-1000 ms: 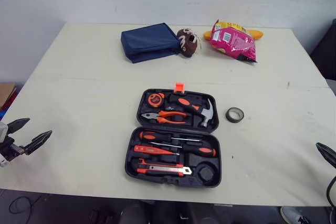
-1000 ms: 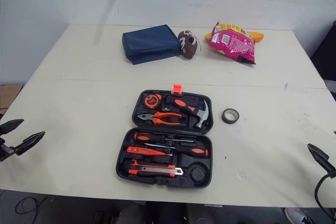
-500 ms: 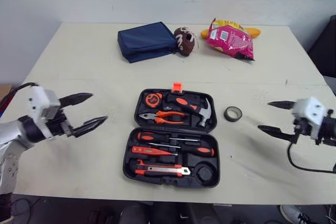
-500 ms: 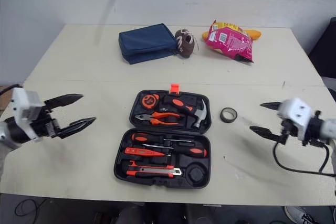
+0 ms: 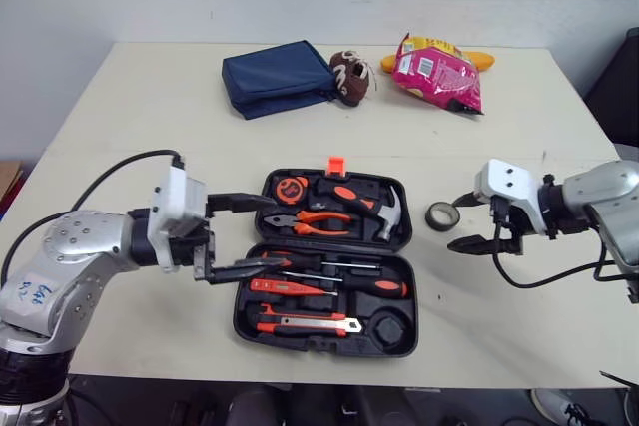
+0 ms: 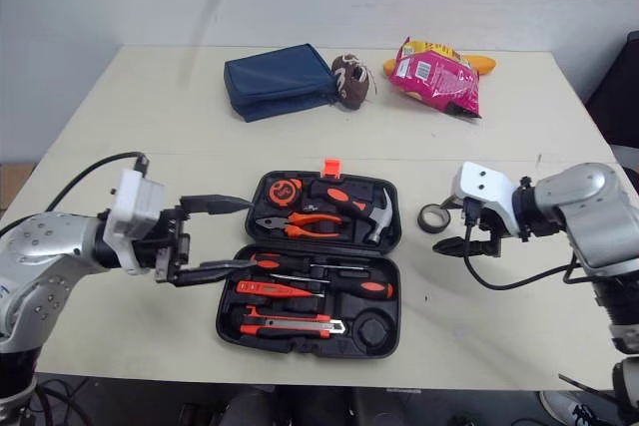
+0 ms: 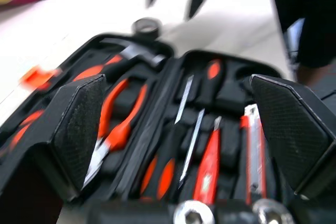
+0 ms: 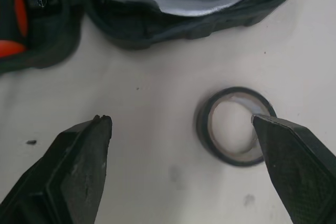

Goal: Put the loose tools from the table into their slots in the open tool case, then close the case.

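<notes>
the right pincer (image 5: 466, 221) stands open, holding nothing, right of centre in the eye views, with its fingers spread on either side of a bare patch of surface (image 5: 150, 127). the tape roll (image 8: 233, 160) lies flat just beside it. in the right wrist view one fingertip (image 8: 261, 121) overlaps the roll's rim while the other is well apart from it. this looks like the approach to pick the roll up.

to do it well, the pincer should shift sideways until the roll's wall sits between the fingers, or one finger drops into the hole. it should then come down low before closing, since a flat ring can slide away from a one-sided push. the likely home is the empty round slot (image 5: 391, 329) at the lower right of the tool case (image 5: 245, 311), which lies open at the centre of the frame.

the left pincer (image 5: 268, 232) is also open and empty, at the case's left edge, over the pliers (image 5: 315, 218) and screwdrivers.

hard to make out: whether the right fingertip touches the roll or hovers above it, and whether the left fingers touch the case. the left wrist view is too blurred to tell if every other slot is filled. at the upper middle, by a blue pouch (image 5: 280, 79) and a pink bag (image 5: 439, 72), a small brown object (image 5: 354, 79) cannot be identified.
</notes>
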